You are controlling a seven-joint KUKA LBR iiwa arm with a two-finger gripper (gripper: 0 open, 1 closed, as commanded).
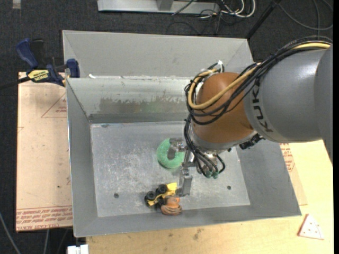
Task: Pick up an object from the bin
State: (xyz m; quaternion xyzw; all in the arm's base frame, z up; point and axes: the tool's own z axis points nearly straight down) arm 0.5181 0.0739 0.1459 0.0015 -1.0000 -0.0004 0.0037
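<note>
The light is soft and even and comes from above. The floor of the grey metal bin [127, 163] is pale and bright, with only a faint shadow under the orange wrist cover [220, 107] (toward the floor's right edge). The cover and the grey arm link [296, 97] carry a broad dull sheen, without hard glare. The dark carpet [32, 15] around the bin is dim.

green ring [164, 155] at centre — brown lump [171, 209] nearer the camera
</note>
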